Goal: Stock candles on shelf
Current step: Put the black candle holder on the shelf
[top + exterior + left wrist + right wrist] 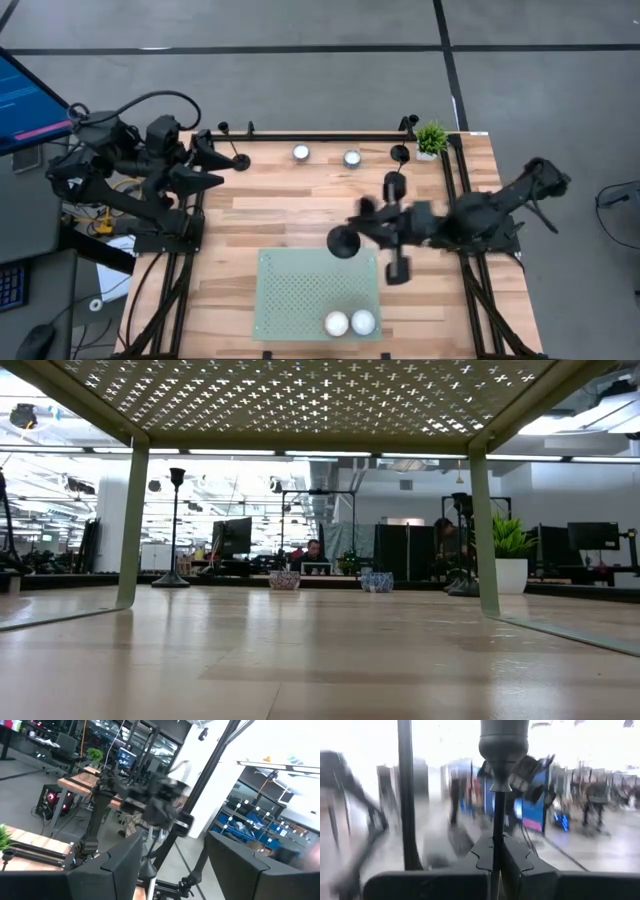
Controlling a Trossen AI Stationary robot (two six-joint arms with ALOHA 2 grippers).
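Candles [300,153] at upper centre await stocking: right gripper [352,238], clenched on a black candle holder's stem mid-frame, should stay closed while descending; left gripper [213,165] parted, upper left.

Two dark, near-black robot arms, chunky links, matte finish.
Left arm [120,160]: black boxy segments, a black cable looping in an arc over its upper link, yellow wiring showing near its base. Left claw [172,865] has two broad flat black fingers [117,865] with angular stepped edges. Right arm [490,210]: black rounded links, round black knob-like joint caps along it. Right claw [499,857] fingers are black, with notched inner edges closed on a thin black stem, and a wide black housing behind them.
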